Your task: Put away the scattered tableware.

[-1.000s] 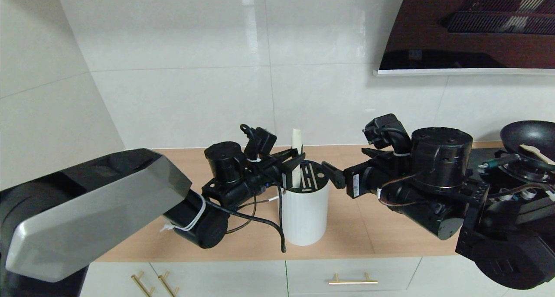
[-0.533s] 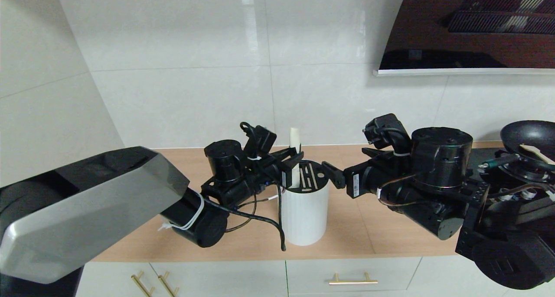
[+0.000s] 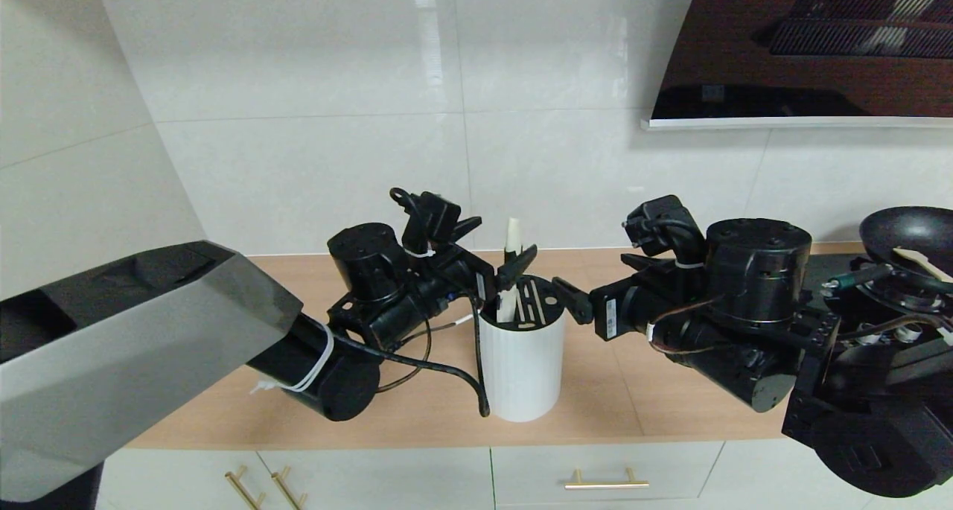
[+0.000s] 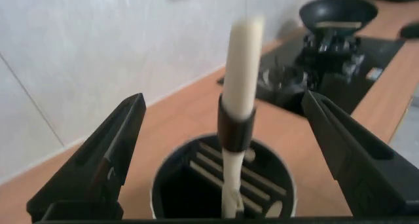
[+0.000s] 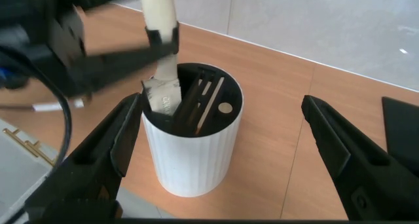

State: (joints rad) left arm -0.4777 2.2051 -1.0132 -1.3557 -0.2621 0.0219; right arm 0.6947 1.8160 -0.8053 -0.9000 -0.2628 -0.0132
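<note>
A white ribbed knife holder (image 3: 521,368) with a black slotted top stands on the wooden counter (image 3: 417,413) near its front edge. A cream-handled knife (image 3: 511,236) stands upright in one slot, its blade inside the holder (image 5: 190,165). My left gripper (image 3: 491,243) is open around the handle (image 4: 241,60), one finger on each side, not touching it. My right gripper (image 3: 567,301) hovers open just right of the holder's top, and the holder sits between its fingers (image 5: 105,158) in the right wrist view.
A black pan (image 3: 904,234) sits on the dark hob at the far right, under a dark range hood (image 3: 804,48). A tiled wall runs close behind the counter. Drawers with gold handles (image 3: 604,484) lie below the front edge.
My left gripper has opened and let go of the knife, which now stands in the holder. The left arm has drawn up and back to the left. The right arm has not moved.
</note>
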